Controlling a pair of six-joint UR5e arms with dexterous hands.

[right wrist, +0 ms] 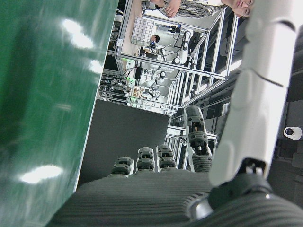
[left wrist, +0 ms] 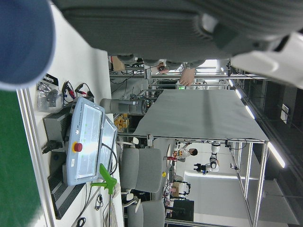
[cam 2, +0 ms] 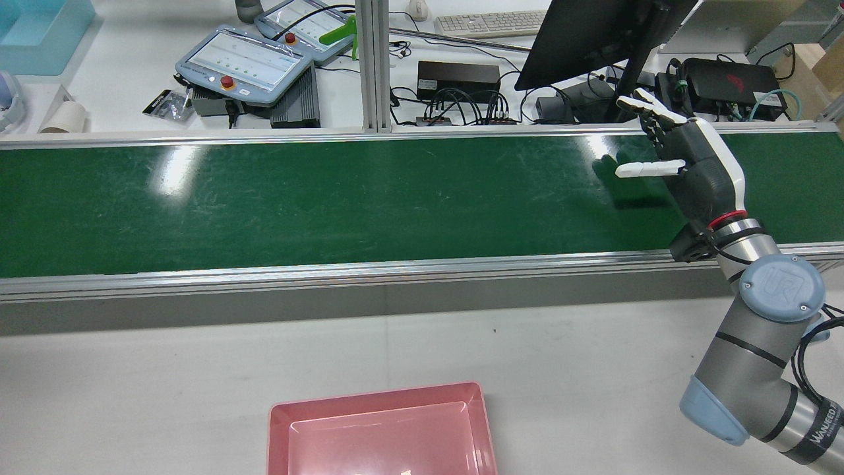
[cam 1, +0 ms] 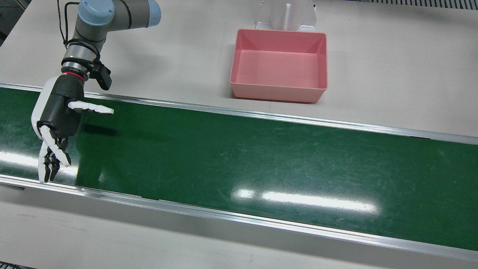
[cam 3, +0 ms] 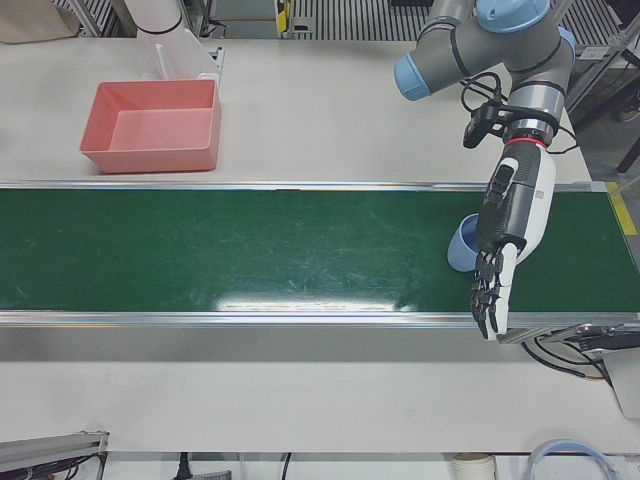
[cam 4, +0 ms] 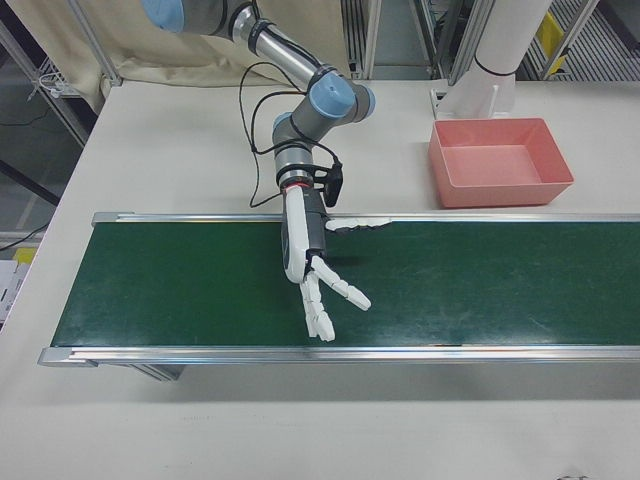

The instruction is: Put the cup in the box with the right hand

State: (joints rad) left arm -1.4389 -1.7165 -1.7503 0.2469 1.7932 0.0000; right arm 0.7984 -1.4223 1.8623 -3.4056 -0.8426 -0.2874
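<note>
Fingers spread on my right hand [cam 1: 56, 112], empty over glossy green belt [cam 1: 261, 160]; smooth rectangular pink box [cam 1: 280, 65] well apart; left hand [cam 3: 508, 225] possibly touching blue cup [cam 3: 463, 245].

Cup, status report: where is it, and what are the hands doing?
Right hand open, empty, over belt. Left hand open, beside blue cup at belt's far end; cup partly hidden. Pink box empty, nothing blocking it.

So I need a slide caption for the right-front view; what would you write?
Right hand open above the green belt, pink box standing empty on the table beyond it.
</note>
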